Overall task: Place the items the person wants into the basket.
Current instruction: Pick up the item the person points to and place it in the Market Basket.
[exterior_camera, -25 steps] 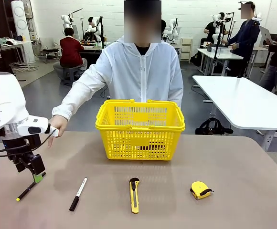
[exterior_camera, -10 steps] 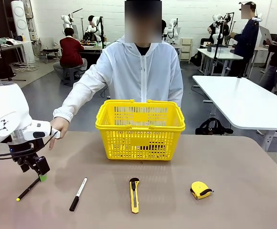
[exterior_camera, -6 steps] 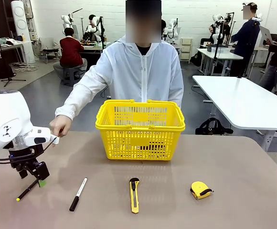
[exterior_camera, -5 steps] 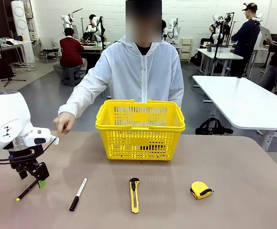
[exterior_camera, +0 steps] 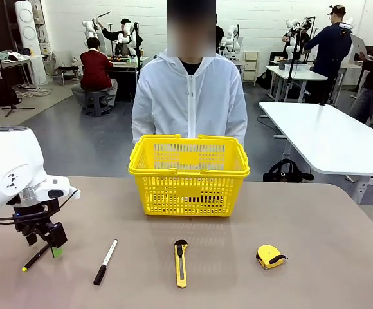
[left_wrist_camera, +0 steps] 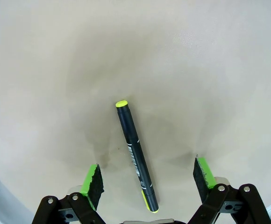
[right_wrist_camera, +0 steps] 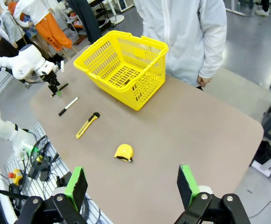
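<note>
The left gripper hangs low over the brown table, jaws spread wide, with the slim black yellow-tipped pen lying between the pads and touching neither. The right gripper is high up, jaws apart and empty. A white-barrelled marker lies nearest the pen, then a long yellow utility knife and the rounded yellow tape measure. All lie in front of the yellow lattice plastic basket. A person in a white hooded jacket stands behind it.
</note>
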Robot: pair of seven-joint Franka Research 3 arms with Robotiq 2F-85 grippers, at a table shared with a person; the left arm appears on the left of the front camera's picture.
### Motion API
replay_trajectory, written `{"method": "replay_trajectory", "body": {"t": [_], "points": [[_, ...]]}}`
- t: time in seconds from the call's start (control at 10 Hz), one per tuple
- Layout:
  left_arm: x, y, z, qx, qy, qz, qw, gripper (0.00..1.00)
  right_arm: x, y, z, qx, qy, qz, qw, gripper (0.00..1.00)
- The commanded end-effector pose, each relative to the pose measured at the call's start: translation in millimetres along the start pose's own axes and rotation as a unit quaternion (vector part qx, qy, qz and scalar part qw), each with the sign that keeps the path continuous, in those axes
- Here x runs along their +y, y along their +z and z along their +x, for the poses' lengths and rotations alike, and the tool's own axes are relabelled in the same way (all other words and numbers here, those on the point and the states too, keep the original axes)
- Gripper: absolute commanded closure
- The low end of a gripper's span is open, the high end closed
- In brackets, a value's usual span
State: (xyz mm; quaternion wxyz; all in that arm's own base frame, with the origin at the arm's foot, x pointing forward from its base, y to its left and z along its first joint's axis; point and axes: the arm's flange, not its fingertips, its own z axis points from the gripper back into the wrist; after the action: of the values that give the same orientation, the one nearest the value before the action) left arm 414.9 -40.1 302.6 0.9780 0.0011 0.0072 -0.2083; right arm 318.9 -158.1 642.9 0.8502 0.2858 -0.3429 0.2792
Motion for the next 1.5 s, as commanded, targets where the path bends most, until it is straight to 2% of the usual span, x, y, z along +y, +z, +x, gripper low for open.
{"method": "replay_trajectory", "body": {"t": [0.0, 0.1, 0.2, 0.3, 0.4, 0.5, 1.2, 1.4], "points": [[1, -6, 1, -0.01, 0.009, 0.027, 1.0, 0.0, 0, -1, -1, -0.003, 0.001, 0.002, 1.0, 0.0], [0, -5, 1, -0.013, 0.007, 0.031, 0.999, 0.59, 0, -1, -1, -0.003, 0.001, 0.002, 1.0, 0.0], [0, -6, 0, -0.014, 0.008, 0.032, 0.999, 0.59, 0, -1, -1, -0.003, 0.001, 0.002, 1.0, 0.0], [1, -6, -1, -0.013, 0.006, 0.034, 0.999, 1.0, 0, -1, -1, -0.003, 0.001, 0.002, 1.0, 0.0], [2, -6, 0, -0.013, 0.006, 0.034, 0.999, 0.64, 0, -1, -1, -0.003, 0.001, 0.002, 1.0, 0.0], [2, -6, 0, -0.012, 0.004, 0.036, 0.999, 1.0, 0, -1, -1, -0.003, 0.001, 0.002, 1.0, 0.0], [2, -4, -2, -0.014, -0.005, 0.038, 0.999, 1.0, 0, -1, -1, -0.003, 0.001, 0.002, 1.0, 0.0], [4, 23, -6, -0.019, -0.01, 0.039, 0.999, 1.0, 0, -1, -1, -0.003, 0.001, 0.002, 1.0, 0.0]]}}
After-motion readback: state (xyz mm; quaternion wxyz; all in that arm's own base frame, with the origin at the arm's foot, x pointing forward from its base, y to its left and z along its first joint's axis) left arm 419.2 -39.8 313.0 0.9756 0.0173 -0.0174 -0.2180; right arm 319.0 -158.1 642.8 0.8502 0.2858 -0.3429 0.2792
